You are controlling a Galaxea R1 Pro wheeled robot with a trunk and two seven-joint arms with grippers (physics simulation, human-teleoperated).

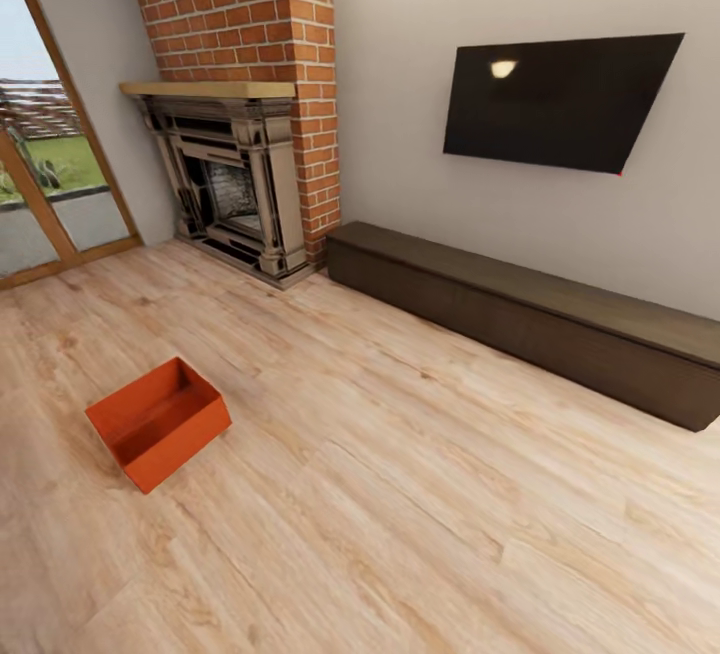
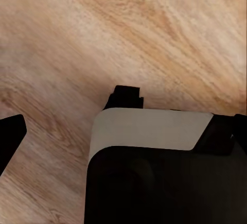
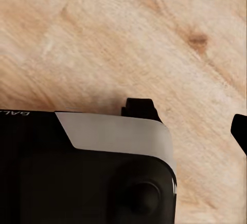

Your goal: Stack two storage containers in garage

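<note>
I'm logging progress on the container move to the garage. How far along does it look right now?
Nothing looks done yet. One storage container sits on the living room's wood floor, near the fireplace. Nothing is in hand: the wrist views show bare planks. Left: fetching both containers, driving to the garage and stacking them.

Wall television (image 1: pixel 560 102); brick fireplace (image 1: pixel 240 174) — long cabinet (image 1: pixel 530 314).

Both tools (image 2: pixel 69 112) (image 3: pixel 193 116) open, floorward

Cabinet (image 1: pixel 560 319) cut off at right edge, glass door (image 1: pixel 45 164) cropped left – hands' fingertips mostly hidden
</note>
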